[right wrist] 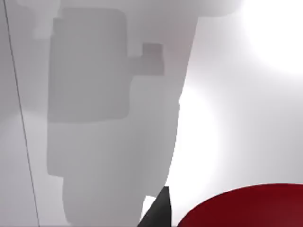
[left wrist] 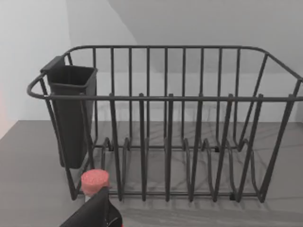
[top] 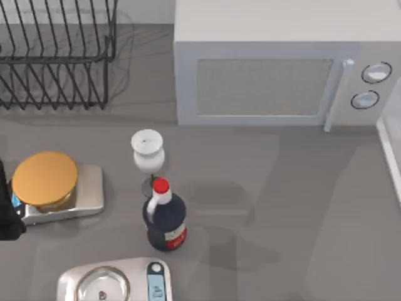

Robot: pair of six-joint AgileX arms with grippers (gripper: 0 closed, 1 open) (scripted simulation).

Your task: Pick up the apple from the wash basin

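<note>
The apple (right wrist: 246, 208) is a glossy dark red round shape lying against the white inside of the wash basin (right wrist: 118, 94). A dark fingertip (right wrist: 160, 210) of my right gripper stands close beside the apple; I cannot tell whether it touches it. The basin's white rim (top: 390, 150) shows at the table's right edge in the top view. My left arm (top: 6, 216) rests at the table's left edge, idle.
A black wire dish rack (top: 56, 56) stands at the back left, with a white microwave (top: 276, 69) to its right. Mid-table are a wine glass (top: 148, 150) and a dark bottle (top: 164, 219) with a red cap. Two kitchen scales (top: 56, 188) (top: 116, 282) sit at left and front.
</note>
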